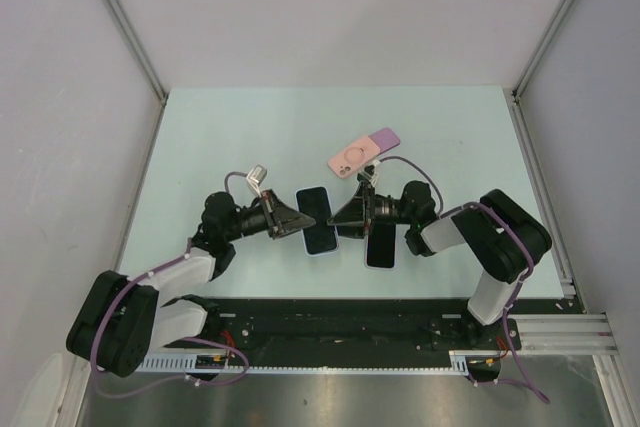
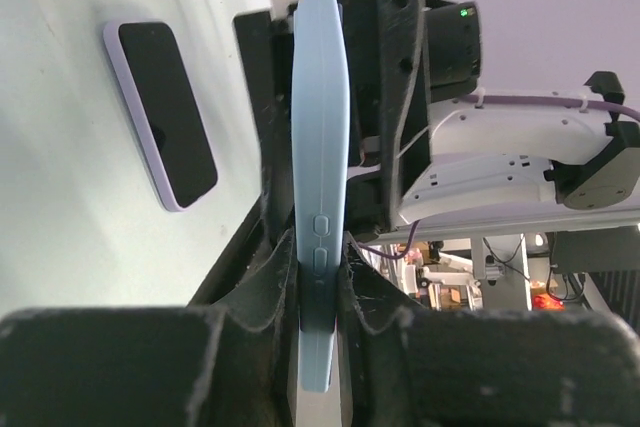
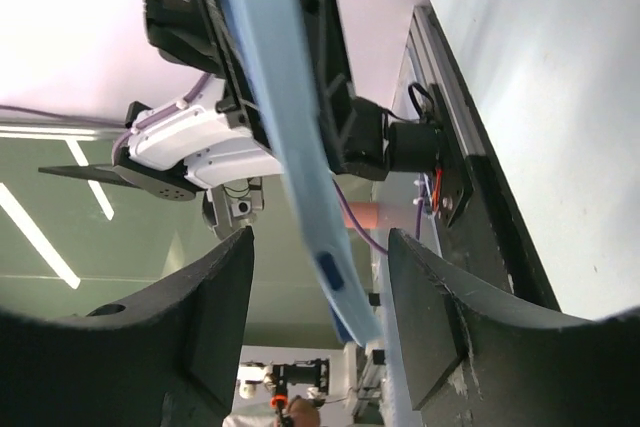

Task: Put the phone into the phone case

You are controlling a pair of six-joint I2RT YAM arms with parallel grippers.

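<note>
A phone in a light-blue case (image 1: 320, 219) shows its dark screen between the two grippers. My left gripper (image 1: 300, 219) is shut on its left edge; in the left wrist view the blue case (image 2: 318, 147) runs edge-on between the closed fingers (image 2: 320, 277). My right gripper (image 1: 342, 215) is open at its right edge; in the right wrist view the blue case (image 3: 290, 137) passes between the spread fingers (image 3: 320, 287) without clear contact. A second dark phone with a lilac rim (image 1: 381, 247) lies flat on the table and also shows in the left wrist view (image 2: 160, 112).
A pink case with a ring (image 1: 352, 159) and a purple item (image 1: 385, 137) lie together behind the grippers. The pale green table (image 1: 200, 147) is walled on left, right and back. A black rail (image 1: 350, 322) runs along the near edge.
</note>
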